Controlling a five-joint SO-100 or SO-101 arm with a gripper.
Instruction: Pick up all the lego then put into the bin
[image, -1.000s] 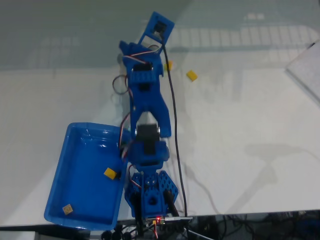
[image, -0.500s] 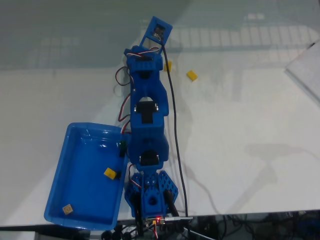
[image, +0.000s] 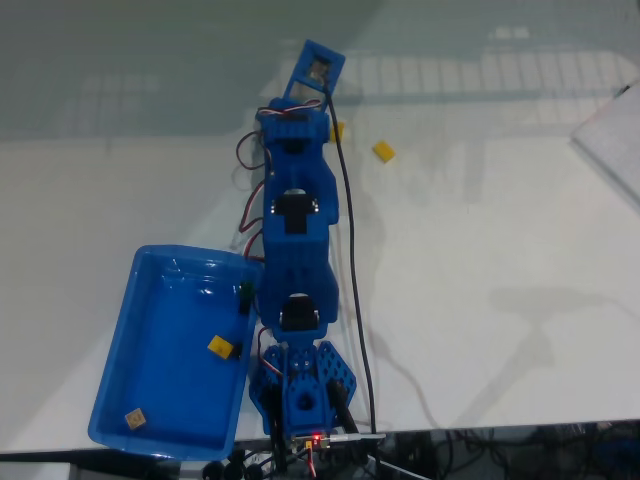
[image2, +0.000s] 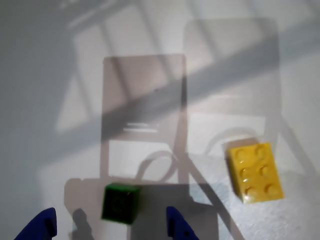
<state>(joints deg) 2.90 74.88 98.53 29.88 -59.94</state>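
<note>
Four bricks lie in the blue bin (image: 160, 370); the gripper (image2: 110, 226), fingers spread and empty, straddles the green brick (image2: 120, 202) on the table, two yellow bricks (image2: 254, 171) also left outside

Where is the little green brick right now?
In the wrist view the green brick lies on the white table near the bottom edge, between the gripper's two blue fingertips, with a yellow brick to its right.
</note>
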